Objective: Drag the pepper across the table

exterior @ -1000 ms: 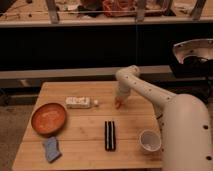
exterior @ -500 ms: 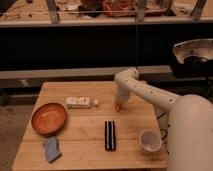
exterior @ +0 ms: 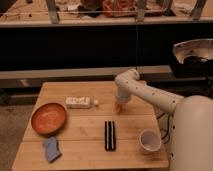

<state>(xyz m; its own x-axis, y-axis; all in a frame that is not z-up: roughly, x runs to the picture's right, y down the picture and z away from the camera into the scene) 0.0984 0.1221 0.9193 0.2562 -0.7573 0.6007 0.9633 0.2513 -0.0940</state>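
The table [exterior: 80,127] is a light wooden top made of planks, and everything else is placed here relative to it. The robot's white arm [exterior: 150,96] reaches in from the right side and bends down over the right-centre part of the table. The gripper [exterior: 120,107] points downward at the end of the arm, low over the wood, with its fingers pressed together. A small patch of orange shows right at the fingertips, which is the pepper [exterior: 119,108]; it sits at the table surface under the gripper, right of centre and toward the far half. Whether the fingers actually pinch the pepper or only press against it cannot be made out.

On the left side of the table sits a round orange-brown bowl [exterior: 49,119]. Near the table's front left corner lies a blue sponge [exterior: 51,149]. In the far-middle part of the table, left of the gripper, lies a white bottle [exterior: 79,102] on its side. A black rectangular object [exterior: 110,135] lies near the front-centre of the table, its long side running front to back. A white cup [exterior: 149,140] stands upright near the front right corner.
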